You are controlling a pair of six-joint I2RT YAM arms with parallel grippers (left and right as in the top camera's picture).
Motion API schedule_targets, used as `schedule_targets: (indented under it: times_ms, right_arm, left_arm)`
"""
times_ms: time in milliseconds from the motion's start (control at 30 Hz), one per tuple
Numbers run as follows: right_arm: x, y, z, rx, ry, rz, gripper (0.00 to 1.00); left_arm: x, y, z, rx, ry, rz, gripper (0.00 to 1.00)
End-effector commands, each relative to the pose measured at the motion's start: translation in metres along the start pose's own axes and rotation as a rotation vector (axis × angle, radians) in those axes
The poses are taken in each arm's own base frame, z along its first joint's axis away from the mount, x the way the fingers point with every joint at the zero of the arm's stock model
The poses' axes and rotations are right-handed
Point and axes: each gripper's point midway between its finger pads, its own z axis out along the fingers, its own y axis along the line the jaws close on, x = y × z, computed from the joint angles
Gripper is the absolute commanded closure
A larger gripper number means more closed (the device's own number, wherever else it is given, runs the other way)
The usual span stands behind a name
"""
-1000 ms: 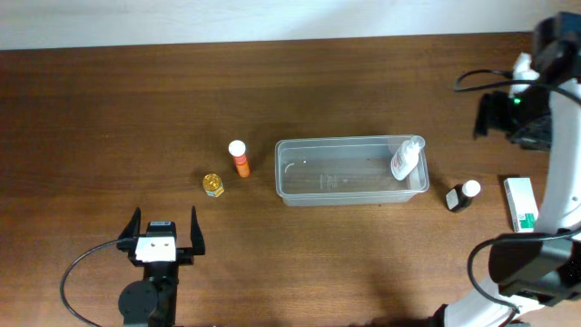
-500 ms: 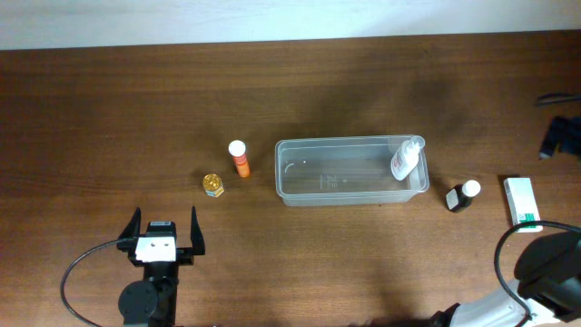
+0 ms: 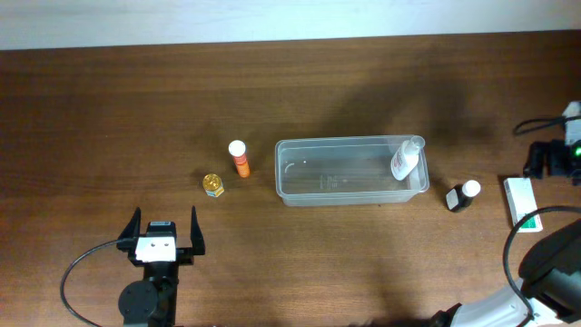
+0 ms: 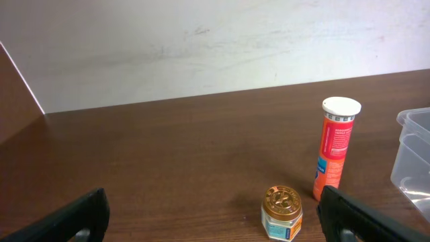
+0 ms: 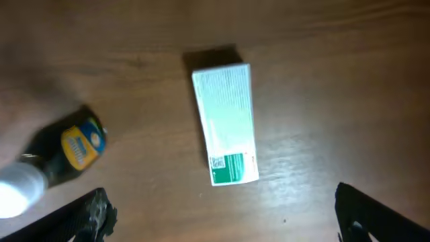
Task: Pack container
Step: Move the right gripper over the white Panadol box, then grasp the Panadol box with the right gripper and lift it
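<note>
The container (image 3: pixel 292 148), a long clear tub, sits mid-table with a white bottle (image 3: pixel 406 159) leaning in its right end. To its left stand an orange tube (image 3: pixel 240 159) and a gold-lidded jar (image 3: pixel 212 185). My left gripper (image 3: pixel 164 215) is open near the front edge. In the left wrist view the jar (image 4: pixel 281 212) and the tube (image 4: pixel 334 151) stand ahead of the left gripper (image 4: pixel 215 218), and the container's corner (image 4: pixel 415 154) shows at the right. My right gripper (image 5: pixel 225 222) is open above a white-and-green box (image 5: pixel 225 124) and a dark bottle (image 5: pixel 64 151).
The dark bottle with a white cap (image 3: pixel 462 195) lies right of the container, and the box (image 3: pixel 519 202) is near the table's right edge. The right arm (image 3: pixel 547 162) reaches in from that edge, trailing cables. A pale wall runs behind the table.
The right arm has swung from the back right corner out past the edge and back in over the box, and its jaws have opened wider. The left arm has not moved.
</note>
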Motion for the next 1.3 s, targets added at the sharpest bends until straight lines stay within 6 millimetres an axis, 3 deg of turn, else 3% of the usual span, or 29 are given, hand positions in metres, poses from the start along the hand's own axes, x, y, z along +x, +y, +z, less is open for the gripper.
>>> schedule_targets:
  times_ms: [0,133,400,700,1067,1267]
  right_arm:
    - [0.005,0.004,0.020,-0.023,0.016,-0.129,0.02]
    - [0.007,0.005,0.045,-0.017,0.007,-0.180,0.02]
    - [0.009,-0.005,0.071,0.028,0.008,-0.180,0.02]
    - [0.019,-0.001,0.111,-0.034,0.088,-0.175,0.01]
    - [0.032,-0.002,0.134,-0.076,0.139,-0.150,0.01]
    - [0.032,-0.003,0.136,-0.076,0.139,-0.140,0.02]
  left_arm:
    - [0.001,-0.001,0.000,0.005,0.001,0.015,0.01]
    - [0.001,-0.001,0.000,0.005,0.001,0.015,0.01]
    - [0.001,-0.001,0.000,0.005,0.001,0.015,0.01]
    - [0.001,0.000,0.000,0.005,0.001,0.015,0.01]
    - [0.001,0.000,0.000,0.004,0.001,0.015,0.01]
    - [0.001,-0.001,0.000,0.005,0.001,0.015,0.01]
